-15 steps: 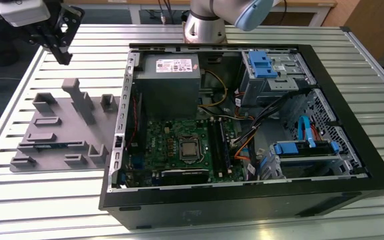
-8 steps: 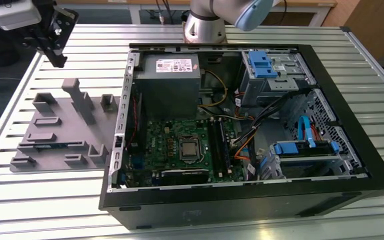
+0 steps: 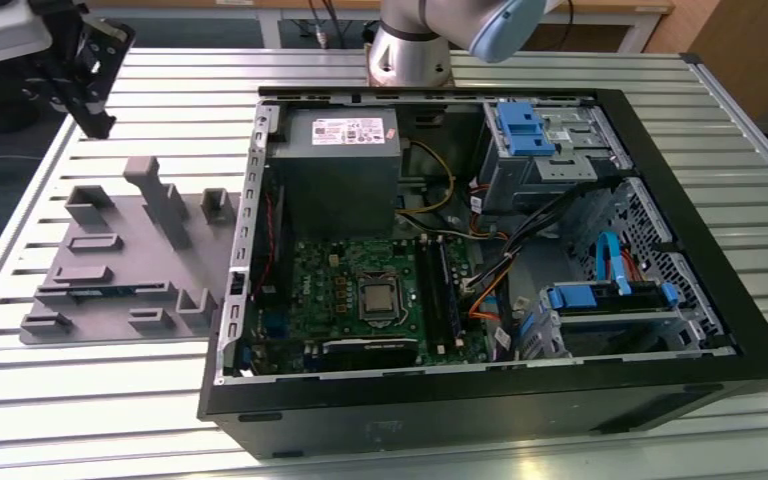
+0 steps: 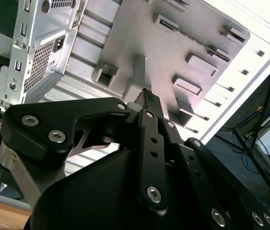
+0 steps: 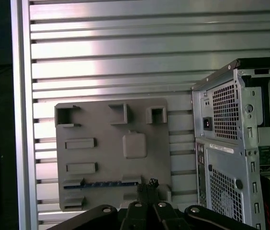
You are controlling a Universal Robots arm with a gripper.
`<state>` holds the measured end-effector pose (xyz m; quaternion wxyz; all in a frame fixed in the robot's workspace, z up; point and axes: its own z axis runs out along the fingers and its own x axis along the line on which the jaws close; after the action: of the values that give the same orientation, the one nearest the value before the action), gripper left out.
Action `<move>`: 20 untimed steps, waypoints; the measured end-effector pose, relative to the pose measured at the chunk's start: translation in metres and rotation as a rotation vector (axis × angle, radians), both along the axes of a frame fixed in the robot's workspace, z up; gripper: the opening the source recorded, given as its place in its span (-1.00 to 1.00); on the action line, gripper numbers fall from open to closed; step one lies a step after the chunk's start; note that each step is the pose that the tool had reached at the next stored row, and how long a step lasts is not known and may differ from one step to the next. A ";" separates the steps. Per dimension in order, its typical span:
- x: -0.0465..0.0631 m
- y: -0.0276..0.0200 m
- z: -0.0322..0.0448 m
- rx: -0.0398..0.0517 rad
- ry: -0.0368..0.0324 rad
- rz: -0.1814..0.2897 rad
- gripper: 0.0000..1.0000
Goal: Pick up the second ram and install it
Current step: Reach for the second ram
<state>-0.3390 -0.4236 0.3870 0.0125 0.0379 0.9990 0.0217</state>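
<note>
The second ram (image 5: 101, 183), a thin blue stick, lies on edge in a slot of the grey holder plate (image 5: 106, 158) beside the computer case. In the exterior view the ram (image 3: 107, 291) is a faint blue line near the plate's front left. My gripper (image 3: 97, 125) hangs high above the far left of the table, well above the plate and apart from the ram. Its black fingers (image 5: 147, 186) are pressed together with nothing between them, and in the second wrist view the gripper (image 4: 148, 98) points down at the plate. The green motherboard (image 3: 344, 290) with its black slot rails (image 3: 438, 290) lies inside the case.
The open black computer case (image 3: 704, 300) takes up the middle and the exterior view's right of the slatted metal table (image 3: 117, 400). Inside it are a grey power supply (image 3: 337, 160), blue drive brackets (image 3: 524, 130) and loose cables. Upright grey posts (image 3: 157, 195) rise from the holder plate.
</note>
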 end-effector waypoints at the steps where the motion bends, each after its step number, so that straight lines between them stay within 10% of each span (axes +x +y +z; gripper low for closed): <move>1: -0.002 -0.0004 0.0000 0.0000 0.0000 0.000 -0.79; 20: -0.032 -0.0118 -0.0002 0.0000 0.0000 0.000 -0.79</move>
<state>-0.3710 -0.4354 0.3868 0.0125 0.0379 0.9990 0.0217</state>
